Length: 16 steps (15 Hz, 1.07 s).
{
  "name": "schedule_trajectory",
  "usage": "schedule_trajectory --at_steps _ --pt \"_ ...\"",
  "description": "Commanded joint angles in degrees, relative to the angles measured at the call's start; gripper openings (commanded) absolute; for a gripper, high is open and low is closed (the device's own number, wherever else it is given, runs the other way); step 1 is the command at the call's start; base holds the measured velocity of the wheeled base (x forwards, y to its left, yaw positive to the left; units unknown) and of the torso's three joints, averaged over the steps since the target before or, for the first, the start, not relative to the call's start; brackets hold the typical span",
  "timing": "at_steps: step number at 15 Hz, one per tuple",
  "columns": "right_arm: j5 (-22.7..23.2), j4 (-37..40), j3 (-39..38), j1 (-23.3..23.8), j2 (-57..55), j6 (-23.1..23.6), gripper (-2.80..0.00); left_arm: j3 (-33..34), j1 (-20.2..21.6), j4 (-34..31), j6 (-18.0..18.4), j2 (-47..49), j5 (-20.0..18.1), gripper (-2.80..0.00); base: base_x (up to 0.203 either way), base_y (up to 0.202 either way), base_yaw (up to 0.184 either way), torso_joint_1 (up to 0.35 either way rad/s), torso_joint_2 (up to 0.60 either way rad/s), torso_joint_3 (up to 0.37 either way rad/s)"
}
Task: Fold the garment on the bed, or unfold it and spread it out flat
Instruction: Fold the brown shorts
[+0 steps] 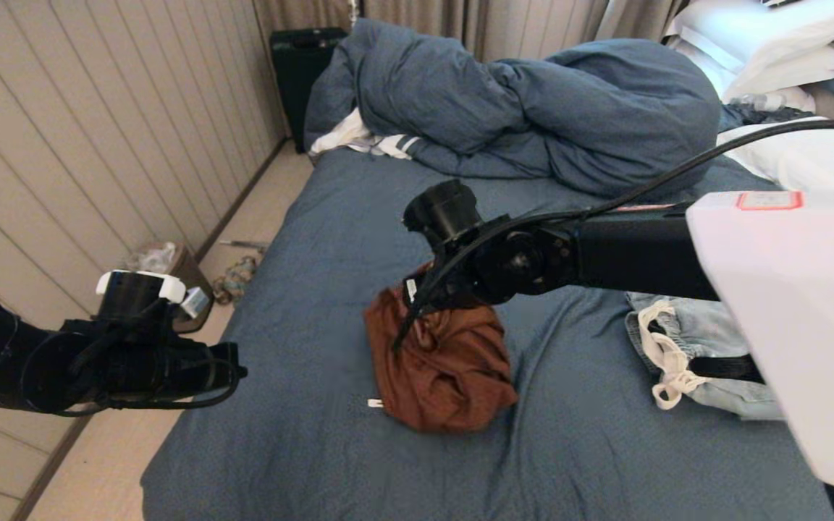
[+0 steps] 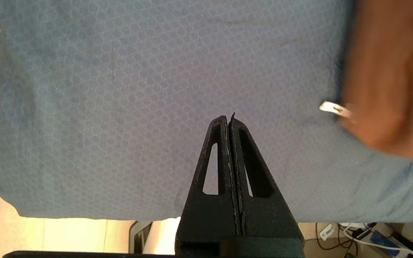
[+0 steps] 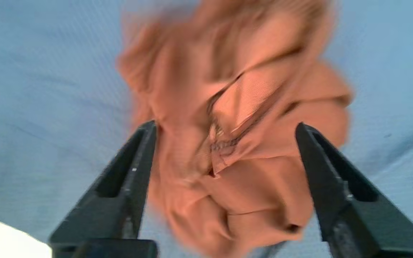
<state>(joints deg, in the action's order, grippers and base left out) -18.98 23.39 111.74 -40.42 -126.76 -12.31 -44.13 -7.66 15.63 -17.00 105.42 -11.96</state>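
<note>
A crumpled rust-brown garment (image 1: 446, 369) lies bunched in a heap in the middle of the bed (image 1: 316, 217), a white tag (image 1: 375, 403) at its near edge. My right arm (image 1: 518, 260) reaches over it from the right. In the right wrist view my right gripper (image 3: 224, 125) hangs open just above the heap (image 3: 235, 143), the jaws wide apart with folds of cloth below them and nothing gripped. My left gripper (image 2: 228, 118) is shut and empty over bare blue sheet (image 2: 120, 89) near the bed's left edge, the brown cloth (image 2: 389, 71) off to its side.
A bunched blue duvet (image 1: 533, 101) and white pillows (image 1: 772, 43) fill the far end. Light-blue trousers with a white drawstring (image 1: 699, 347) lie right of the heap. A black suitcase (image 1: 301, 65), a bin (image 1: 171, 260) and floor lie left of the bed.
</note>
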Motion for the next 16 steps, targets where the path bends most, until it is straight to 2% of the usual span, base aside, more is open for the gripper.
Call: schedule_trajectory --at_steps 1,3,6,9,11,16 --pt "-0.25 0.21 -0.39 0.75 5.68 -0.5 -2.8 0.01 0.0 0.1 -0.14 0.05 -0.08 -2.8 0.0 0.0 0.0 0.0 0.0 0.0" --pt "-0.33 0.52 -3.39 2.79 7.35 -0.84 -2.8 0.01 -0.08 0.19 -0.14 0.08 -0.17 -2.8 0.0 0.0 0.0 0.0 0.0 0.0" --pt "-0.13 -0.27 -11.9 5.02 8.2 -2.02 -2.8 -0.14 -1.72 0.19 -0.15 0.05 -0.17 -2.8 0.0 0.0 0.0 0.0 0.0 0.0" --pt "0.18 -6.52 -14.92 6.45 4.39 -4.84 -2.8 -0.15 -4.74 0.19 -0.23 -0.41 0.26 -2.8 0.0 0.0 0.0 0.0 0.0 0.0" --pt "0.07 -8.02 -12.72 6.48 -0.52 -4.85 -2.8 0.09 -6.67 0.19 -1.14 -0.04 0.55 -2.8 0.0 0.0 0.0 0.0 0.0 0.0" --pt "-0.48 -9.1 0.32 5.66 -12.89 -4.04 -2.8 1.23 -7.44 0.27 -1.55 -0.22 0.54 -2.8 0.0 0.0 0.0 0.0 0.0 0.0"
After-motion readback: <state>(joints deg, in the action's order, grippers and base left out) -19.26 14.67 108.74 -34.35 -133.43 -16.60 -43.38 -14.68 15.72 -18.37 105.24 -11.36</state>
